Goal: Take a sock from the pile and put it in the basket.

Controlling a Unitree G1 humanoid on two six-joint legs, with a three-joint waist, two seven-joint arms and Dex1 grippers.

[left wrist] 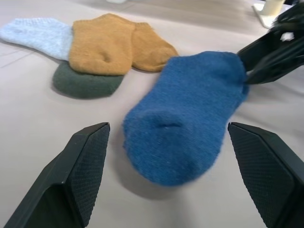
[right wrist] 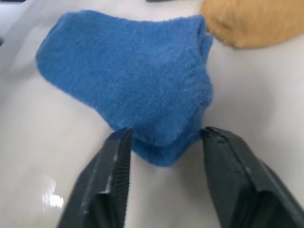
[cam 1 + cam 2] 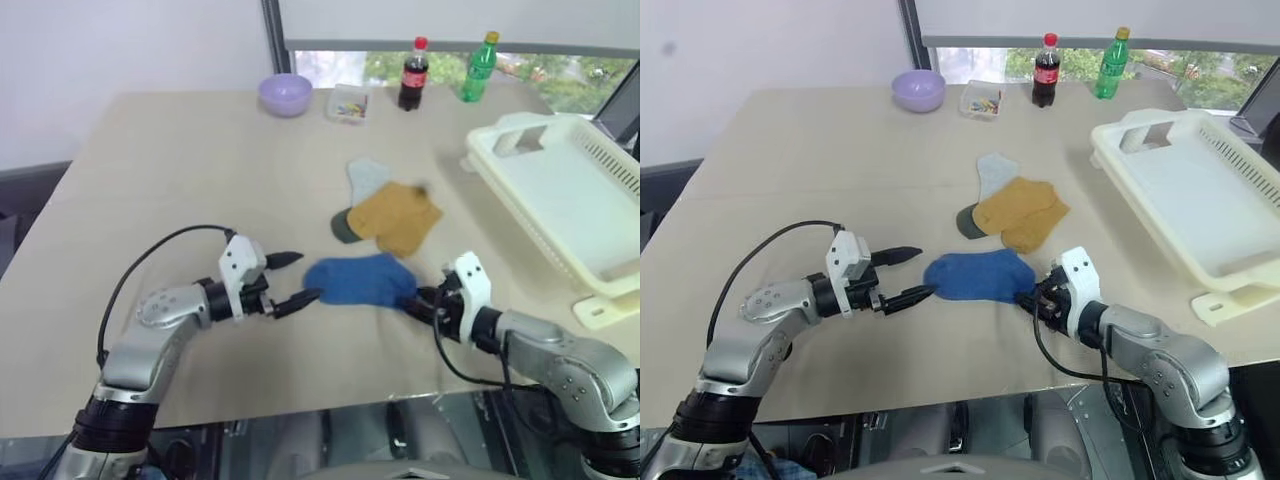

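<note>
A fuzzy royal-blue sock [image 2: 137,80] lies flat on the smooth beige surface [image 3: 150,180], apart from the pile [image 3: 385,212] and well short of the slotted cream basket [image 3: 570,190]. The right gripper [image 2: 164,142] has its ribbed black fingers parted, straddling the sock's cuff without pinching it. The left gripper [image 3: 296,281] stands spread wide just beside the toe; its wrist view shows the dimpled finger pads [image 1: 90,161].

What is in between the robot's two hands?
The blue sock lies between the left gripper and the right gripper on the table, seen in both eye views.

Lilac bowl [image 3: 285,94], two bottles [image 3: 413,73], perhaps tray [image 3: 347,103].
</note>
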